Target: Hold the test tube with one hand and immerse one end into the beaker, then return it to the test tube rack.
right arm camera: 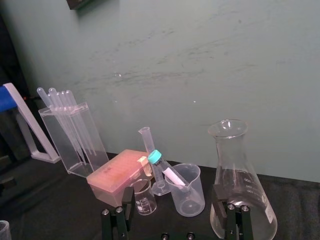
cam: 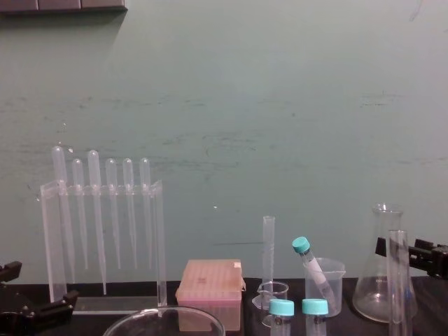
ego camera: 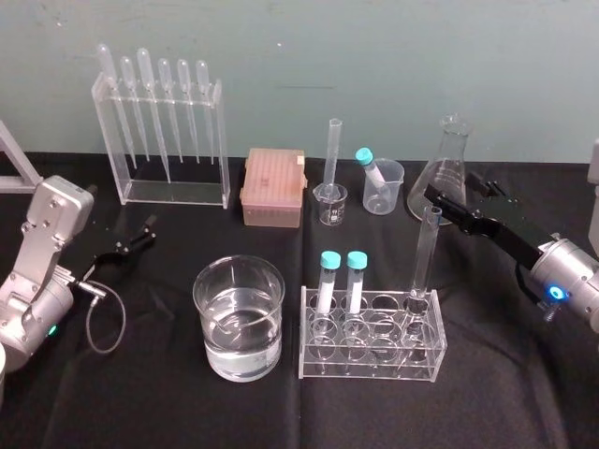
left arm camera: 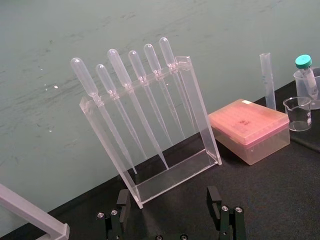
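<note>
Currently test tube (ego camera: 426, 262) upright in rack (ego camera: 372, 363), ungrasped.

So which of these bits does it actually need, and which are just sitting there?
Needed: test tube in the test tube rack, beaker, open right gripper near it.
Lying about: left gripper by pipette stand, pink box, conical flask, capped tubes, small beakers, graduated cylinder.

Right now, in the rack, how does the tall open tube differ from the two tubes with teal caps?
The test tube has an open, uncapped mouth; the teal-capped tubes are closed. The test tube is much taller than the teal-capped tubes. The test tube stands at the right end of the rack, the teal-capped tubes toward its left. All stand upright in the same clear rack.
</note>
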Available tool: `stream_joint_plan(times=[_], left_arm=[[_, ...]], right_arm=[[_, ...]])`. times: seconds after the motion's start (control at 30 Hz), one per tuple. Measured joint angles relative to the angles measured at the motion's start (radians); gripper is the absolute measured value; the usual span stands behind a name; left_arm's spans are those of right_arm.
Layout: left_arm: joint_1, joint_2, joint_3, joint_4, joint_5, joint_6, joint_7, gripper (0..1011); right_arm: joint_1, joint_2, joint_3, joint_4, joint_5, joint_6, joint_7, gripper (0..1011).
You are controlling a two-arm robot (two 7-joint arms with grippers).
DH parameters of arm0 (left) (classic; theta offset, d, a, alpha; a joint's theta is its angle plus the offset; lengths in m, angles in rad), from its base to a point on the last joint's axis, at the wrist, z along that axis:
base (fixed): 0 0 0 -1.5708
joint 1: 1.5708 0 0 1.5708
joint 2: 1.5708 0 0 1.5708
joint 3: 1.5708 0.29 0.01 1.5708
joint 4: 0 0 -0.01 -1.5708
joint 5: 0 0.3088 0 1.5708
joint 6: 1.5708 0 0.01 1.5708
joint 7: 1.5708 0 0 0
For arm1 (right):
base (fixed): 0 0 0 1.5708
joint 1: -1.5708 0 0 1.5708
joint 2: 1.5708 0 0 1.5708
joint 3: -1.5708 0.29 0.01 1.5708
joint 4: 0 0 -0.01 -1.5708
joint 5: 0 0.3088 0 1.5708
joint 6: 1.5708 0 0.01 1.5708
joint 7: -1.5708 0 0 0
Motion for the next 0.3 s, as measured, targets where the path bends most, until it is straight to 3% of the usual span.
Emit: stream_joint_plan(times=[0.3], left_arm=[[0.000,0.000,0.000,0.000,0.000,0.000,0.000,1000]], right_arm=[[-0.003,0.001,0.001,-0.003,-0.001,-0.001,-0.002,1000]])
